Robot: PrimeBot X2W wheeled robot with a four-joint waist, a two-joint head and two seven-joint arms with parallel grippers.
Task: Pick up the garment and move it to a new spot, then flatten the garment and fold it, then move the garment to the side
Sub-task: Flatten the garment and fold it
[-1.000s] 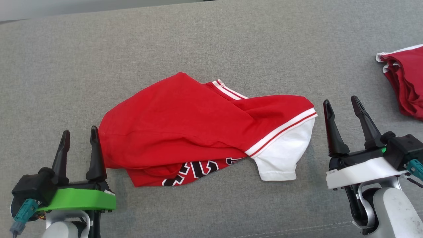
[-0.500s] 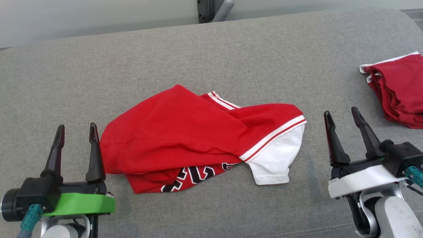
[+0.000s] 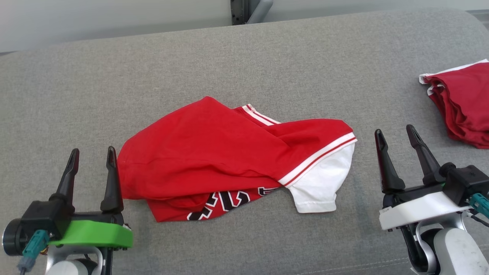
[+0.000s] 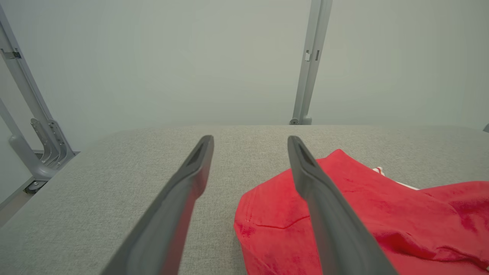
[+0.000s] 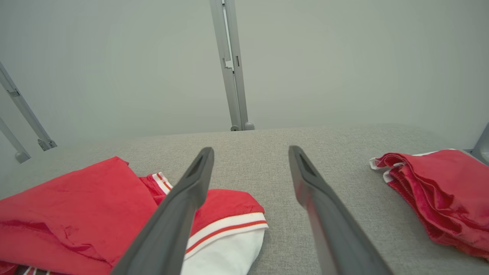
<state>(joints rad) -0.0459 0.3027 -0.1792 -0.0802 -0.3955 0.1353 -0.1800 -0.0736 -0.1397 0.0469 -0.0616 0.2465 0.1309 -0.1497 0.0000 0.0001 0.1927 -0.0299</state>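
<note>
Jaws spread, empty: I'm holding left gripper (image 3: 93, 150) and right gripper (image 3: 394, 129) flanking the crumpled red-and-white fabric jersey (image 3: 214, 152) to grab both ends

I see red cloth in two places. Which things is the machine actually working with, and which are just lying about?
In the job:
- the crumpled red garment in the middle
- the left gripper and right gripper, one on either side of it, jaws open

Just lying about:
- the red bundle at the far right, probably not part of this job
- the metal post behind
</note>
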